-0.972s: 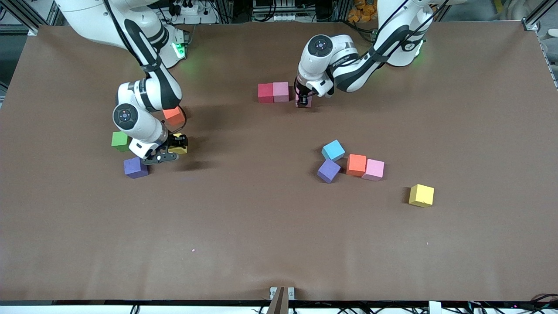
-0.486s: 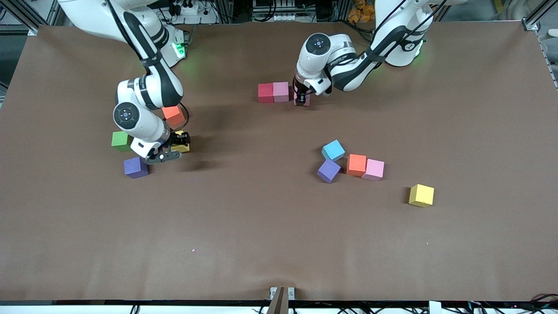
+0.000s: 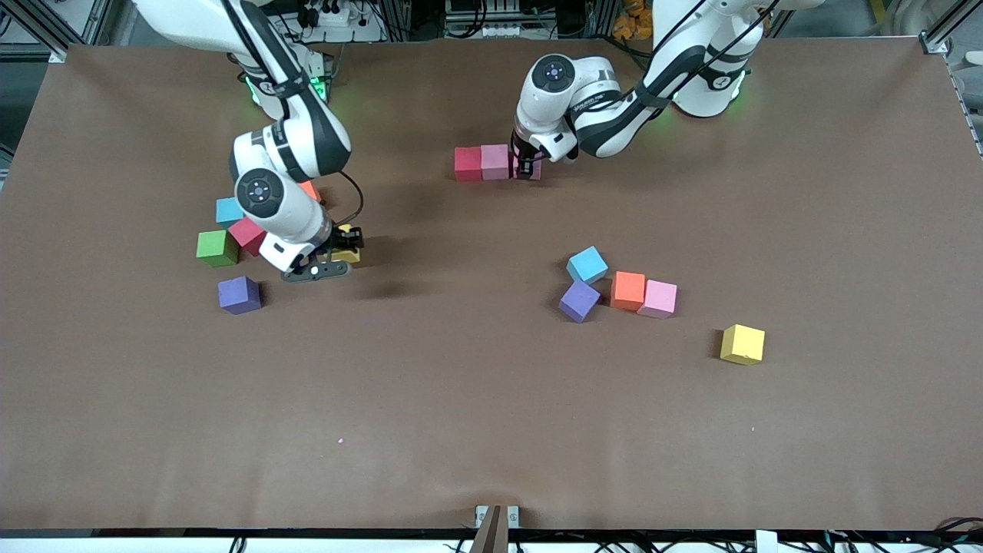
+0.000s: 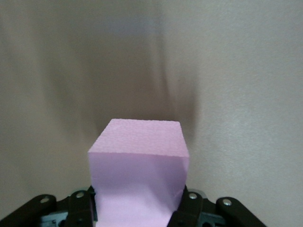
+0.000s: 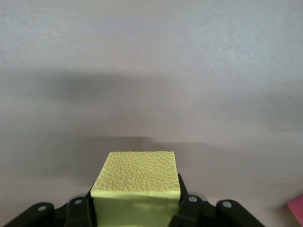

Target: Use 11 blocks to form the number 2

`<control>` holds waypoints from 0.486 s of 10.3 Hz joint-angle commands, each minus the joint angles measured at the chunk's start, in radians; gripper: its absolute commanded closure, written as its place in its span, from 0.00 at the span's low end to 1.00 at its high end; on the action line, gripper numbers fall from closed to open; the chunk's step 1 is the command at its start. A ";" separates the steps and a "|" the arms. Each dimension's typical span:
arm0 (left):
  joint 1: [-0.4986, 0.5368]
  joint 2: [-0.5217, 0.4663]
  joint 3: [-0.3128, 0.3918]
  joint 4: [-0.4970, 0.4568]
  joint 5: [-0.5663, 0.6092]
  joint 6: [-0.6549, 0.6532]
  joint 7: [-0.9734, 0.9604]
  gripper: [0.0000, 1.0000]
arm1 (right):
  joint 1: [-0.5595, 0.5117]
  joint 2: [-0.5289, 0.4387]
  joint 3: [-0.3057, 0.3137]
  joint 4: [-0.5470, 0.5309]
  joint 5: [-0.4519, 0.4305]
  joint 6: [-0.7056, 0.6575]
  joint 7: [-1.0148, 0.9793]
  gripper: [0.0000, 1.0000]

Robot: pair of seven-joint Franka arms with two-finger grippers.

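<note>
While the left claw (image 3: 527, 170) has carried its pink block (image 3: 534, 170) in from a small gap to sit right beside the pink cube (image 3: 495, 161) of the top row, the front view shows that row now reading red cube (image 3: 467, 163), pink, pink, three across on the worktop (image 3: 491, 415). The claw is clamped on that third block, low at the worktop, so the row looks complete but not yet released. Across the same view, the right claw (image 3: 343, 253) has lifted away from the cluster at the right arm's end and swung toward the middle, gripping a yellow block (image 3: 347, 253); its move uncovered a light blue cube (image 3: 228, 210) and a red cube (image 3: 247, 234) beside the green cube (image 3: 216, 247), with an orange cube (image 3: 310, 189) partly hidden under the arm and a purple cube (image 3: 239, 295) nearer the camera. The loose group of blue, purple, orange, pink and yellow cubes toward the left arm's end lies untouched.

From the left wrist view, the pink block (image 4: 138, 172) fills the space between the closed-in fingers (image 4: 191, 208), bare worktop ahead of it.

From the right wrist view, the yellow block (image 5: 137, 182) is pinched likewise, with a pink-red corner at the picture's edge. My judgement: the top bar is nearly set, and the yellow one is heading for the next row.
</note>
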 commanded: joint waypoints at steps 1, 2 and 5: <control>-0.029 0.017 -0.001 0.006 0.078 -0.002 -0.352 0.78 | 0.019 0.000 -0.002 0.020 0.016 -0.020 0.027 0.83; -0.028 0.017 0.001 0.006 0.078 -0.008 -0.353 0.78 | 0.029 0.001 -0.002 0.025 0.019 -0.020 0.047 0.83; -0.028 0.026 0.019 0.023 0.077 -0.013 -0.372 0.76 | 0.056 0.004 -0.002 0.033 0.021 -0.018 0.084 0.83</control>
